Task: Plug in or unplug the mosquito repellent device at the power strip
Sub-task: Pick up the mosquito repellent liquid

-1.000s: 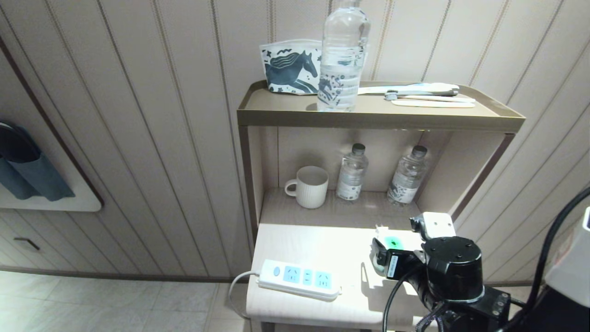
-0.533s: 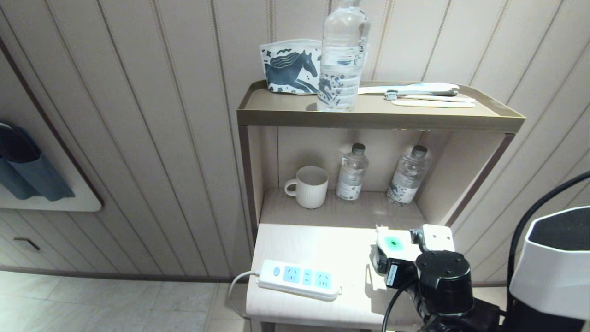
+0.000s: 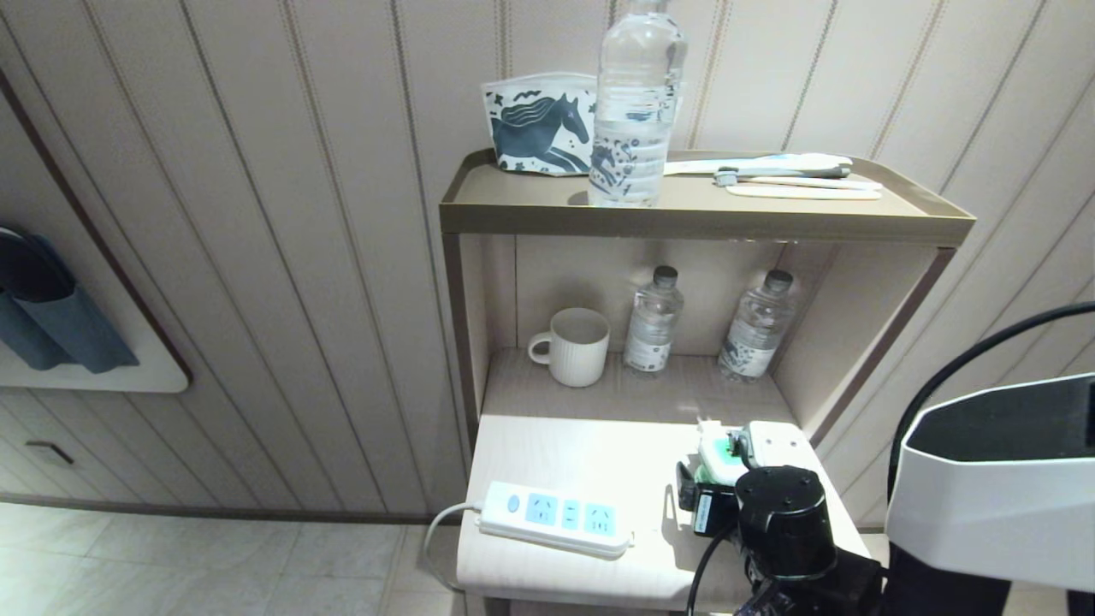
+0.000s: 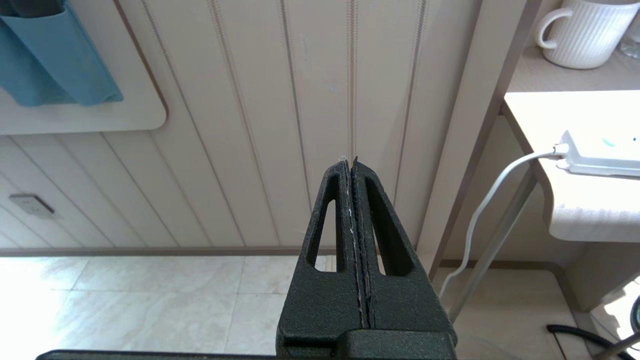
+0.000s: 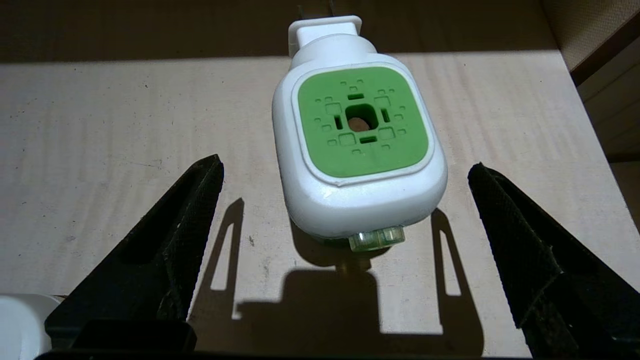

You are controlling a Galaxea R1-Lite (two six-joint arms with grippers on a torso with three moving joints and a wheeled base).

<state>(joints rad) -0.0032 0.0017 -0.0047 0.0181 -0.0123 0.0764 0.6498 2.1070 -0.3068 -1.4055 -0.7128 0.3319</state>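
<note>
While bottles line the shelves, the mug (image 3: 577,346) stands empty.

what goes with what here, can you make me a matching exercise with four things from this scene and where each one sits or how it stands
Things:
1. mosquito repellent device
2. power strip
3. mug
4. left end effector

Places or states:
a. middle shelf, beside two small bottles
b. shut, off to the side of the stand
c. between the open right end effector's fingers, untouched
d. front left of the lowest surface, sockets empty

Pairs: 1-c, 2-d, 3-a, 4-b
</note>
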